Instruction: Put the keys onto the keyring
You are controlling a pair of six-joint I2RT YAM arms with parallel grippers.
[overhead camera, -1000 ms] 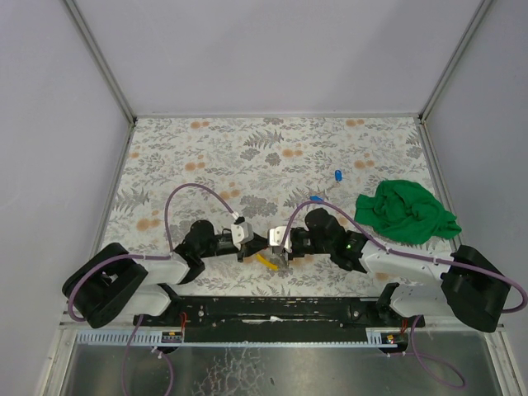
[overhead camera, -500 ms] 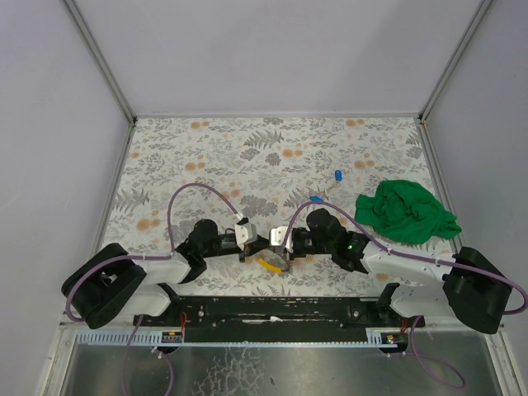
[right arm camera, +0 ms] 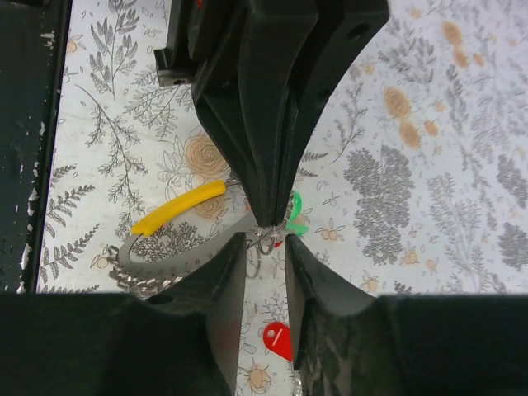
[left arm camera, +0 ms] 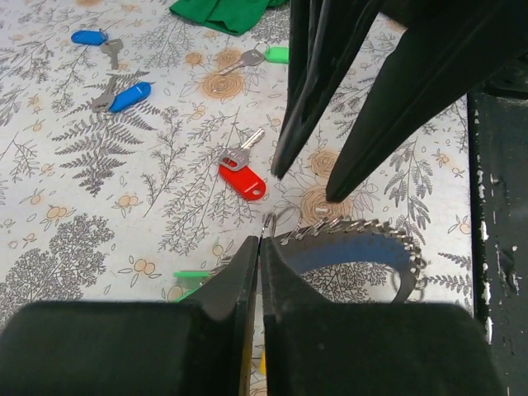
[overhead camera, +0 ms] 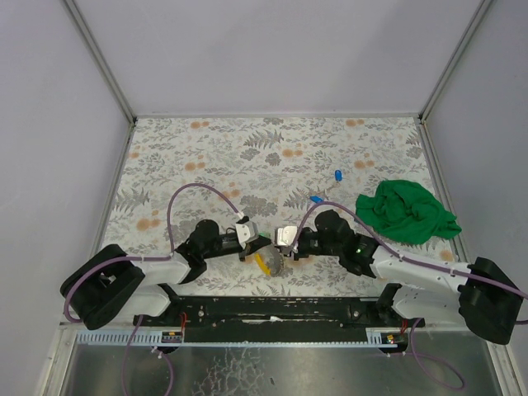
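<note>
The left arm (overhead camera: pixel 161 266) and right arm (overhead camera: pixel 412 268) are stretched low and turned inward over the tabletop (overhead camera: pixel 206 157). The left fingers (left arm camera: pixel 246 268) are pinched shut on the keyring (right arm camera: pixel 264 240). The right fingers (right arm camera: pixel 224 268) are parted slightly either side of it. The keys (left arm camera: pixel 245 181) are scattered beyond.

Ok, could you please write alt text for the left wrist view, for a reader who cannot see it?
The left gripper, shut, appears to pinch the thin keyring, while the right gripper hangs open close to it. On the floral table beyond lie a red-tagged key, two blue-tagged keys, a green-tagged key and a green cloth.
</note>
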